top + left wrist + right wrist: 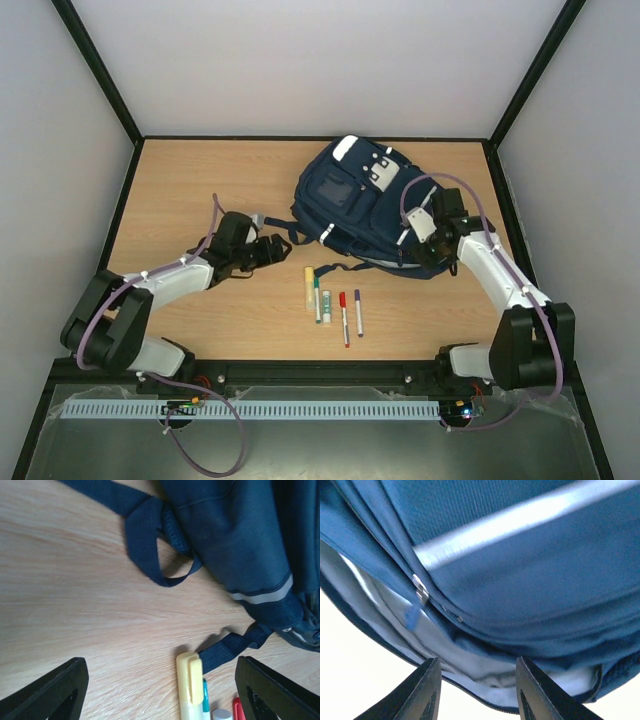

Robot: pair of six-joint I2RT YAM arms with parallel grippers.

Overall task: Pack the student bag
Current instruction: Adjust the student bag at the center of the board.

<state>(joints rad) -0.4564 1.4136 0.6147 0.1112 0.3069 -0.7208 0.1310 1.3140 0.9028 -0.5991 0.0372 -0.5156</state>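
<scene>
Four pens [318, 300] lie near the student bag [365, 205]; only my right wrist view shows its unzipped edge, right jaws parted there. Left jaws gape; surface [190, 180] spreads leftward.

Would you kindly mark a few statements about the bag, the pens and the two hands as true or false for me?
1. The student bag lies on the table, in its far right part. True.
2. The pens are packed inside the bag. False: they lie in a row on the table, in front of the bag.
3. The left hand is open and holds nothing. True.
4. The yellow highlighter is at the right end of the row. False: seen from above, it is at the left end.
5. The right hand hangs over the pens. False: it is at the bag's right edge, by the zip.
</scene>
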